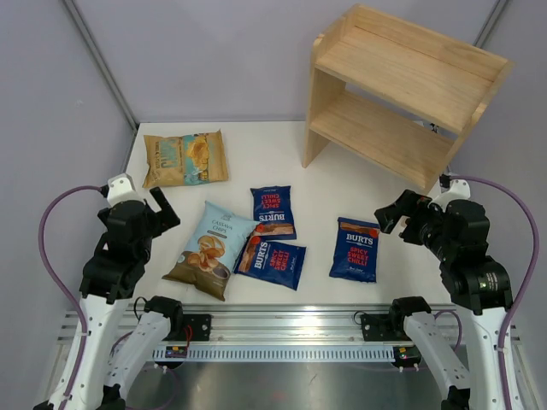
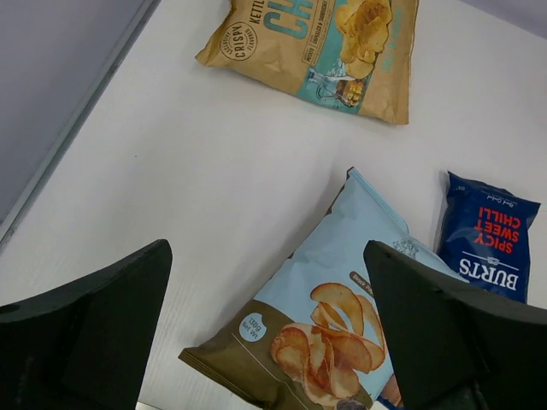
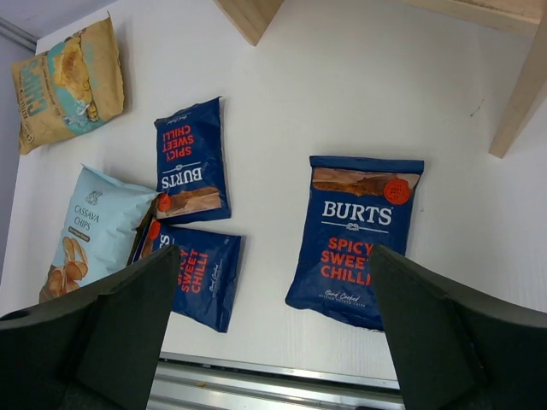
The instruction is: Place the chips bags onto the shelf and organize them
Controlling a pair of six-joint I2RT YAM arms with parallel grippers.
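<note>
Five chips bags lie flat on the white table. The tan-yellow bag point(image 1: 185, 158) point(image 2: 320, 47) is at the far left. The light blue Cassava bag point(image 1: 209, 249) point(image 2: 342, 316) lies near the front left. Two dark blue Burts bags point(image 1: 273, 212) point(image 1: 271, 263) lie in the middle, the nearer one touching the Cassava bag. A third Burts bag point(image 1: 355, 248) point(image 3: 355, 239) lies to the right. The wooden shelf point(image 1: 402, 94) stands at the back right with nothing on it. My left gripper point(image 1: 162, 209) point(image 2: 265, 256) is open above the Cassava bag's left side. My right gripper point(image 1: 393, 209) point(image 3: 273, 265) is open, raised beside the third Burts bag.
The shelf's front legs point(image 3: 252, 13) point(image 3: 521, 94) show at the top of the right wrist view. A metal rail point(image 1: 282, 329) runs along the table's near edge. Grey walls point(image 1: 51, 102) close in the left and back.
</note>
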